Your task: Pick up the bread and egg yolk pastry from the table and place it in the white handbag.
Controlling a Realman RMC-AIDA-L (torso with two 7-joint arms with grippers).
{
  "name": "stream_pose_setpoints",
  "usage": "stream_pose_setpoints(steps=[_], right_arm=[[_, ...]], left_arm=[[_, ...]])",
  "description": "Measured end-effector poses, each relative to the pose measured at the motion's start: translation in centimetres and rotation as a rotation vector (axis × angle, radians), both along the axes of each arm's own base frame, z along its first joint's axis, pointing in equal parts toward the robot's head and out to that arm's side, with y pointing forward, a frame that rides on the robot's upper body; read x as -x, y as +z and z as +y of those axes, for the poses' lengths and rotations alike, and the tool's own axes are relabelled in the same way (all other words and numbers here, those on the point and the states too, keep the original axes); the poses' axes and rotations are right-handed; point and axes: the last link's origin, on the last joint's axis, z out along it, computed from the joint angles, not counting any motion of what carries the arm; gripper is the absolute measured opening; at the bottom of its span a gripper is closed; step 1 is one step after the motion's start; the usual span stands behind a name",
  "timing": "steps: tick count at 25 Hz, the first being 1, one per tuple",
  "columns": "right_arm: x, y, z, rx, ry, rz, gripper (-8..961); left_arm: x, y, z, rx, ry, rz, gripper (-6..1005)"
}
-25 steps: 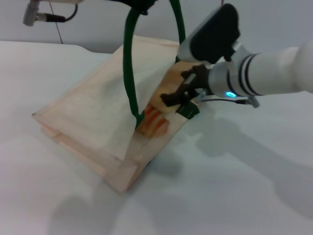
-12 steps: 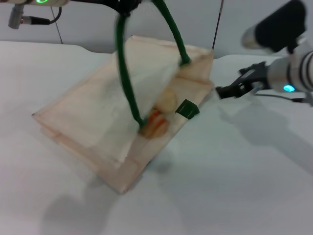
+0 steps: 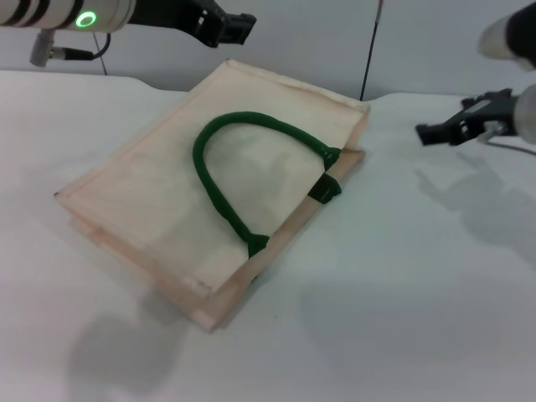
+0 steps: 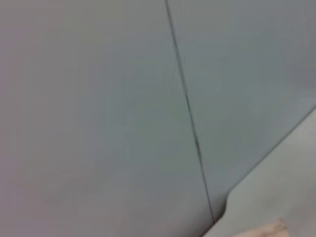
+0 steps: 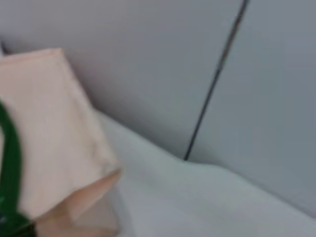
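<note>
Lying flat on the white counter point(image 3: 402, 318): handbag point(image 3: 167, 201), green handle point(image 3: 219, 180) flopped across its top panel. No bread or pastry to see in any view. Off to the right, clear of the bag: right end effector point(image 3: 429, 132), fingers wide open, gripping nothing. Farther back, above the bag's far edge: left end effector point(image 3: 237, 25), empty too, can't tell how far open. Right wrist view: just a bag corner point(image 5: 59, 148), a bit of handle and the wall. Left wrist view: almost all wall, only a tiny tan scrap of bag point(image 4: 269, 229).
</note>
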Motion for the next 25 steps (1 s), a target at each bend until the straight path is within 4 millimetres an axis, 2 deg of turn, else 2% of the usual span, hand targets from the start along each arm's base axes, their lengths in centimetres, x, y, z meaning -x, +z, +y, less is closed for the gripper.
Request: stream_pose_setpoints(steps=[6, 9, 13, 20, 25], right_arm=[[-0.2, 2.5, -1.0, -0.166, 0.052, 0.098, 880], [-0.3, 2.9, -1.7, -0.262, 0.089, 0.152, 879], [-0.6, 2.4, -2.7, -0.39, 0.156, 0.18, 879], [-1.1, 0.3, -5.5, -0.61, 0.296, 0.198, 880], [-4.3, -0.4, -7.6, -0.795, 0.317, 0.288, 880]], left_arm=[[2.8, 0.2, 1.2, -0.113, 0.023, -0.07, 592], [4.1, 0.4, 1.6, -0.208, 0.004, -0.124, 612], [5.7, 0.2, 1.7, -0.329, -0.021, -0.175, 620], [8.0, -1.5, 1.6, -0.453, -0.041, -0.196, 613], [9.8, -3.2, 0.8, -0.567, -0.076, -0.208, 613]])
